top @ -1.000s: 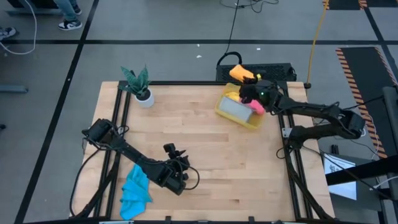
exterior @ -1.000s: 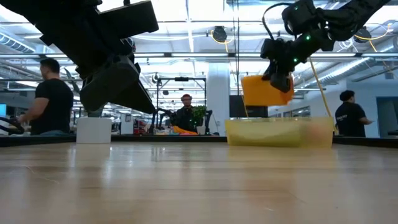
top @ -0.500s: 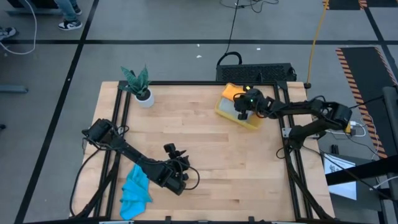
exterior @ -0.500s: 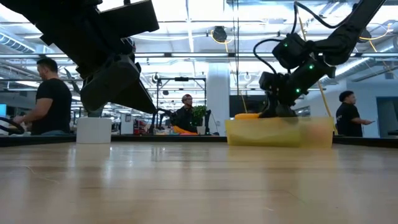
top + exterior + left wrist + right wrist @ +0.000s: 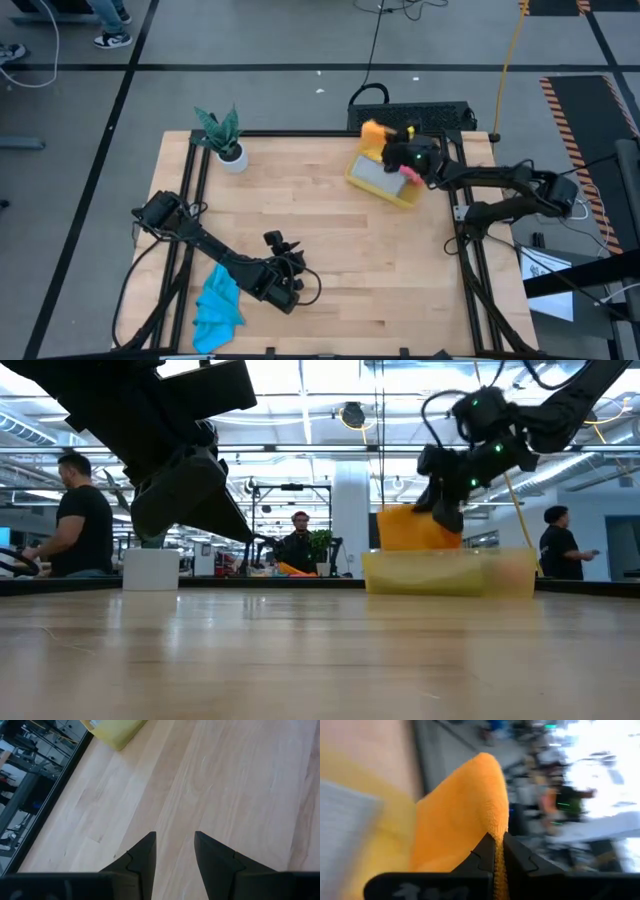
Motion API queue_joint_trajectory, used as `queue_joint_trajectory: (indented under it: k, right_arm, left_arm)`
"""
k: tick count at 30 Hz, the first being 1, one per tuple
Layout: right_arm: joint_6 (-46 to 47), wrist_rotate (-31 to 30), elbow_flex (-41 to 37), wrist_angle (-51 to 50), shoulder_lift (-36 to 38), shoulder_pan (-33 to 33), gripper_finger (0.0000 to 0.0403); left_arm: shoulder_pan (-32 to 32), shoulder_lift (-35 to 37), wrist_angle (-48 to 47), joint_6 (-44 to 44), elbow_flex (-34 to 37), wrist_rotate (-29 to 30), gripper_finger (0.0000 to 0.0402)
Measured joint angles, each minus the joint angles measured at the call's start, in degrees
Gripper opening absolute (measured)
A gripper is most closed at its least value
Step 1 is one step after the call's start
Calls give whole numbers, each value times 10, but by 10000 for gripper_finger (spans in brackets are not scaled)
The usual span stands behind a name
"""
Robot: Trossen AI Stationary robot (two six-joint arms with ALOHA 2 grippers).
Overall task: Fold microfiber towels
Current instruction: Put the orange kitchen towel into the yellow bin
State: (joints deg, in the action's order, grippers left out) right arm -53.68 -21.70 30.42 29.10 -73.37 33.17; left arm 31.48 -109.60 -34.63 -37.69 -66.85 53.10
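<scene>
Right claw [image 5: 398, 158] pinches the orange towel [image 5: 373, 133] above the yellow bin [image 5: 362, 176] at the far right of the counter [image 5: 320, 220] in the high view. Pink [image 5: 410, 172] and grey [image 5: 377, 175] towels lie in the bin. Left claw [image 5: 302, 285] waits near the front, just beside the blue towel [image 5: 217, 306]. A plant [image 5: 222, 135] stands at the far left.

From the low view, the orange towel [image 5: 410, 528] hangs into the bin [image 5: 450, 572].

Left wrist view: 2 fingers [image 5: 142, 855] stand apart, holding nothing.

Right wrist view: fingers [image 5: 485, 852] squeeze the orange towel [image 5: 460, 815].
</scene>
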Motion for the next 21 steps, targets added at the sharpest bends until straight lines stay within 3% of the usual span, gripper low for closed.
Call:
queue_joint_trajectory:
  k: [3, 7, 9, 13, 21]
  right_arm:
    - [-68, -40, 0, 51, 10, 16, 6]
    - [-86, -39, 1, 58, -1, 33, 6]
    - [-65, -34, -1, 34, -19, 30, 6]
    - [0, 32, -22, 5, -57, 17, 6]
    - [91, 63, -54, 7, -72, -7, 6]
  left_arm:
    - [0, 0, 4, 3, 0, 0, 136]
    - [0, 0, 11, 12, 0, 0, 136]
    - [0, 0, 16, 14, 0, 0, 136]
    - [-2, 0, 17, 15, 0, 0, 136]
    - [-3, 0, 17, 15, 0, 0, 136]
